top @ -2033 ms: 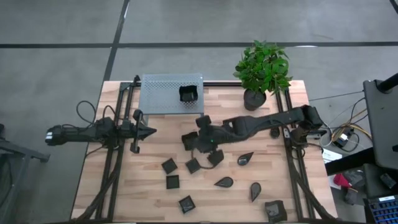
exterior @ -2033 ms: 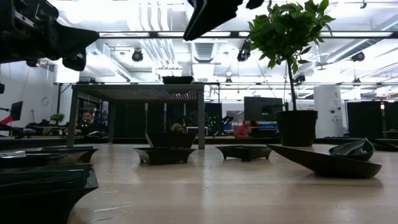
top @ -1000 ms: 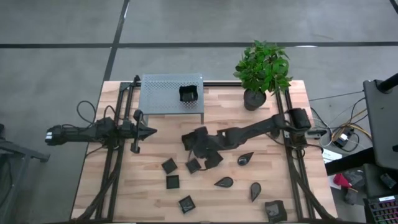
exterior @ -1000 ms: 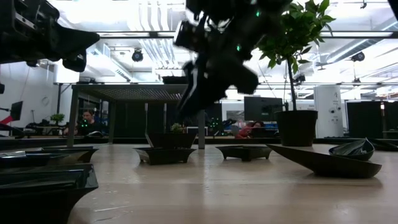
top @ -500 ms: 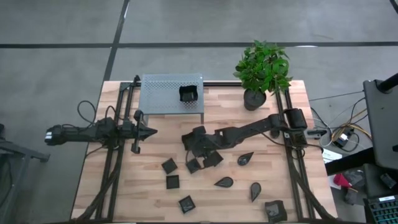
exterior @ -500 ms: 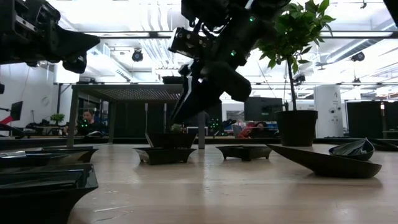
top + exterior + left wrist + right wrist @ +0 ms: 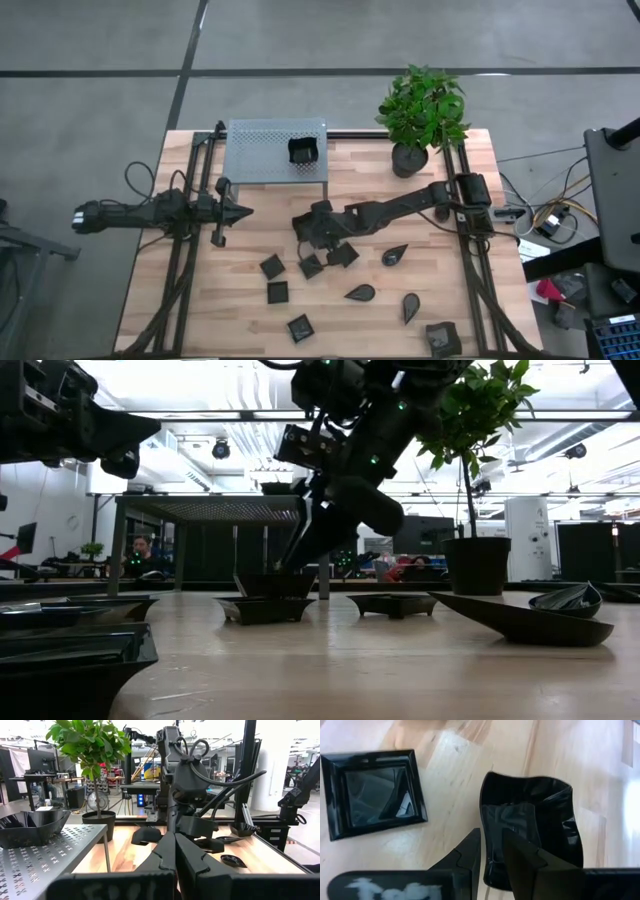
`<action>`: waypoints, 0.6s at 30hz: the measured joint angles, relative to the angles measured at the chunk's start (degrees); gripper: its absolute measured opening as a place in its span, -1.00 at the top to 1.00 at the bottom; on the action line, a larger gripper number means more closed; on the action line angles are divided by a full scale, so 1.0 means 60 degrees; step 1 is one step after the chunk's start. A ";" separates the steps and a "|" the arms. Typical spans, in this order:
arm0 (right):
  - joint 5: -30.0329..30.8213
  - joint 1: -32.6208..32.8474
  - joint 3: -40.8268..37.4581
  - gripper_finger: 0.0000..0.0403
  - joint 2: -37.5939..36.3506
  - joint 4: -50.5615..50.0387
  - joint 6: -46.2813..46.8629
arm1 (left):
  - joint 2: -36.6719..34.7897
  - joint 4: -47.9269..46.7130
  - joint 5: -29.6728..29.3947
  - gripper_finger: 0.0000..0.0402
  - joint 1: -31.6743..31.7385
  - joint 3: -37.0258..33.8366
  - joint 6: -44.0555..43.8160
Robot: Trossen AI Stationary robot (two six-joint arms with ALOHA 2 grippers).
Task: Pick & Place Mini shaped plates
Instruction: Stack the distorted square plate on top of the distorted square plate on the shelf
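Note:
Several mini shaped plates, small and dark, lie spread over the wooden table [image 7: 230, 300], such as a square one [image 7: 272, 266] and a teardrop one [image 7: 360, 293]. One more sits on the perforated grey stand [image 7: 260, 150]. My right gripper [image 7: 303, 228] slants down at mid-table onto a wavy-edged square plate [image 7: 535, 825], still part open. A flat square plate [image 7: 372, 790] lies beside that one. My left gripper [image 7: 245, 212] is shut and holds nothing, level above the table's left side. My right gripper straddles the wavy plate's near wall [image 7: 487, 840]. One finger [image 7: 465, 855] is outside the plate and the other finger [image 7: 530, 860] is inside the hollow. The fingers come slanting down from the table's right. The plate [image 7: 275, 585] sits upright on the table.
A potted plant [image 7: 420, 110] stands at the far right corner. The grey stand on legs [image 7: 215, 510] occupies the far left-centre. More plates lie near the front edge [image 7: 300, 328] and front right corner [image 7: 440, 338]. Bare wood shows at the near left.
My right gripper has sunk toward the table and edged toward the left, down onto the wavy plate at mid-table. The plate has stayed in place.

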 joint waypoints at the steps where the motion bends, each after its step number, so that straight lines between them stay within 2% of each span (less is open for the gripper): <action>1: 0.0001 0.0000 -0.0007 0.62 0.0001 -0.0008 0.0000 | 0.0000 0.0000 0.0001 1.00 -0.0001 0.0000 -0.0002; 18: -0.0073 -0.0094 -0.0051 0.79 0.0004 0.0009 0.0103 | 0.0000 0.0000 0.0001 1.00 -0.0001 0.0000 -0.0004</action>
